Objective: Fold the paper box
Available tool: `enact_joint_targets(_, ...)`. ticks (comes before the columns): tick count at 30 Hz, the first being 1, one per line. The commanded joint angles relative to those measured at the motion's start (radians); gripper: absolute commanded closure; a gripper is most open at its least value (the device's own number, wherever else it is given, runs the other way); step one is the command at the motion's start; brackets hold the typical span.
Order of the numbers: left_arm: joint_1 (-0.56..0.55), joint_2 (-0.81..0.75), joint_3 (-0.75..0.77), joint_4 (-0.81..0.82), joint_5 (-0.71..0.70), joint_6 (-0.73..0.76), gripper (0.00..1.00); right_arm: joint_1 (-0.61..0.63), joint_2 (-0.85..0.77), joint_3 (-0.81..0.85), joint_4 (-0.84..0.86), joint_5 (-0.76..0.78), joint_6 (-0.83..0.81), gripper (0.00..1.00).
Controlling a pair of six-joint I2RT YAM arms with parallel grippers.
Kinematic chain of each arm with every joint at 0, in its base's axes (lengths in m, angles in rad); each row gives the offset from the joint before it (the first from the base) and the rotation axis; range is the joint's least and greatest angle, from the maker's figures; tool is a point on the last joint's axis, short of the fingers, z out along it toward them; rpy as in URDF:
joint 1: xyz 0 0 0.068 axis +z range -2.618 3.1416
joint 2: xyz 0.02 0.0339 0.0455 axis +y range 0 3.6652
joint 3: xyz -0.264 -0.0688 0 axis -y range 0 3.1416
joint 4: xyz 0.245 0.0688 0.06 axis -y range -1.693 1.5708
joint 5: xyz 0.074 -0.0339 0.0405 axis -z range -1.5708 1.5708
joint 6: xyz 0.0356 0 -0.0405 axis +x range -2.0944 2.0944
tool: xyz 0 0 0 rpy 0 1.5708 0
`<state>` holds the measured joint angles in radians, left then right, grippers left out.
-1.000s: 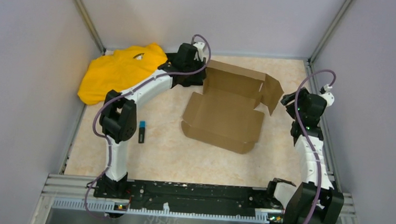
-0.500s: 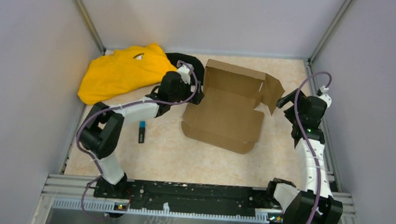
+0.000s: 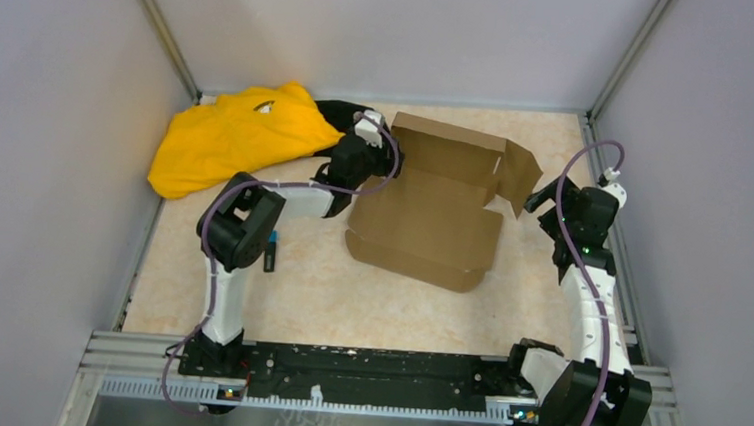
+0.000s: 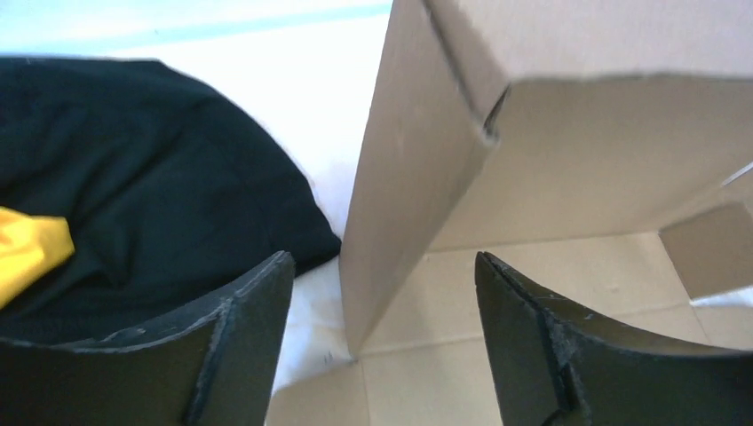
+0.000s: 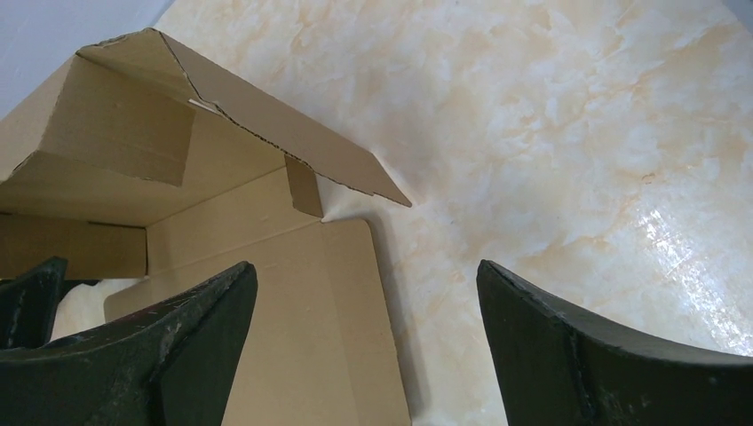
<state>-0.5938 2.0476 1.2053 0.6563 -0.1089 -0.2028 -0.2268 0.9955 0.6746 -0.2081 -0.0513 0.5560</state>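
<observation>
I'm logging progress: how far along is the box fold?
Partly done: the box has its back wall and side flaps standing. In hand: nothing gripped; the open left fingers face its left wall, the open right fingers its right flap. Left: the front half lies flat, unfolded.

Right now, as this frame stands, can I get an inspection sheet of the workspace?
Surface: pale marbled table.
Job's things: paper box partly folded, back wall and right flap raised.
Clutter: yellow cloth, black cloth, small black item with blue end.
Tools: left tool open astride the box's left wall; right tool open near the right flap.
Cables: purple cables looped along both arms.
Surroundings: grey walls.
</observation>
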Motion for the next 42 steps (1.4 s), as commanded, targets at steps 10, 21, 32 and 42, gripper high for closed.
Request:
enact_joint_targets(10, -0.030, 0.112, 0.115, 0.069, -0.105, 0.025, 0.54, -0.007, -0.007, -0.023, 0.081, -0.035, -0.021, 0.11)
enact_joint_targets(21, -0.041, 0.154, 0.211, -0.067, -0.184, -0.006, 0.92, -0.007, -0.009, -0.032, 0.080, -0.030, -0.025, 0.12)
enact_joint_targets(32, 0.001, 0.005, 0.352, -0.556, -0.072, 0.007, 0.91, -0.007, -0.104, 0.097, -0.073, 0.009, -0.003, 0.13)
enact_joint_targets(42, 0.069, -0.212, 0.408, -1.069, 0.076, -0.014, 0.90, -0.007, -0.159, 0.205, -0.200, 0.047, -0.043, 0.13)
